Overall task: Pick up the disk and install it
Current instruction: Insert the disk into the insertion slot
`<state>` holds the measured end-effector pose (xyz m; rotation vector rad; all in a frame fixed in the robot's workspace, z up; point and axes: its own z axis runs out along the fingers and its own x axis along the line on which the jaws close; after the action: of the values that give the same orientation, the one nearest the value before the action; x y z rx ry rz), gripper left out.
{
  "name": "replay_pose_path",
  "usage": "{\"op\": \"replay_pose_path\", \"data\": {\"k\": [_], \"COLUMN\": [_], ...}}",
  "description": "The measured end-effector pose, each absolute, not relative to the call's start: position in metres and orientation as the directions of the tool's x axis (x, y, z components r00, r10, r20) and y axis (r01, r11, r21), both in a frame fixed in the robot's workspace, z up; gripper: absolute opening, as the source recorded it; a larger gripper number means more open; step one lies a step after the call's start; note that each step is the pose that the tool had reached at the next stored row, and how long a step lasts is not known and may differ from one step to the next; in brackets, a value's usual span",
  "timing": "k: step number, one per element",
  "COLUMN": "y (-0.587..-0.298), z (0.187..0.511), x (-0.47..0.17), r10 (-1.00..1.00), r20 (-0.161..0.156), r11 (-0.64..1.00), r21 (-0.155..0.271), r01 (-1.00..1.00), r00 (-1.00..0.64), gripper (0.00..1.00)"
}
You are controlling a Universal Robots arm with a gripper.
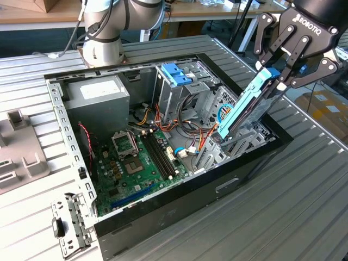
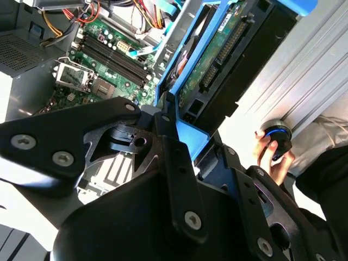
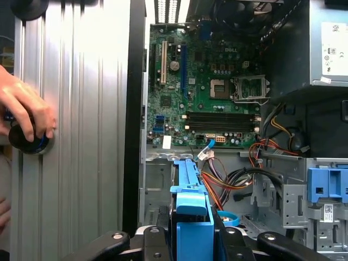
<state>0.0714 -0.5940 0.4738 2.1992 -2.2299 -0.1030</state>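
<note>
One gripper (image 1: 278, 75) clamps its fingers (image 1: 288, 46) on the blue-railed upper end of the disk (image 1: 246, 107), which hangs tilted, lower end inside the open computer case (image 1: 179, 212); a person's hand (image 3: 24, 114) grips a knob (image 3: 30, 144) on the desk (image 1: 304, 206).

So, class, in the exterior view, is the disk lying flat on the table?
No: the gripper holds the disk tilted over the open case.
</note>
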Motion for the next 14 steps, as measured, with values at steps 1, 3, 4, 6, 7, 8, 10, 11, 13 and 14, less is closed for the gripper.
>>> {"op": "replay_pose_path", "data": {"k": [1,3,4,6,7,8,10,11,13,14], "y": [-0.593,-0.593,-0.593,-0.593,-0.593,-0.593,-0.592,-0.592,-0.591,-0.591], "z": [0.473,0.470,0.470,0.468,0.467,0.467,0.465,0.464,0.461,0.460], "x": [0.071,0.073,0.073,0.074,0.074,0.074,0.074,0.074,0.074,0.074], "r10": [-0.999,-0.999,-0.999,-0.999,-0.999,-0.999,-0.999,-0.999,-0.999,-0.999], "r20": [-0.041,-0.040,-0.040,-0.041,-0.041,-0.041,-0.041,-0.040,-0.041,-0.041], "r11": [0.013,0.013,0.013,0.013,0.013,0.013,0.013,0.013,0.013,0.014], "r21": [0.052,0.052,0.052,0.053,0.053,0.053,0.053,0.053,0.053,0.053], "r01": [-0.999,-0.999,-0.999,-0.999,-0.999,-0.999,-0.999,-0.999,-0.999,-0.999], "r00": [-0.015,-0.015,-0.015,-0.015,-0.015,-0.015,-0.015,-0.015,-0.015,-0.016], "gripper": [0.37,0.37,0.37,0.37,0.37,0.37,0.37,0.37,0.37,0.37]}}
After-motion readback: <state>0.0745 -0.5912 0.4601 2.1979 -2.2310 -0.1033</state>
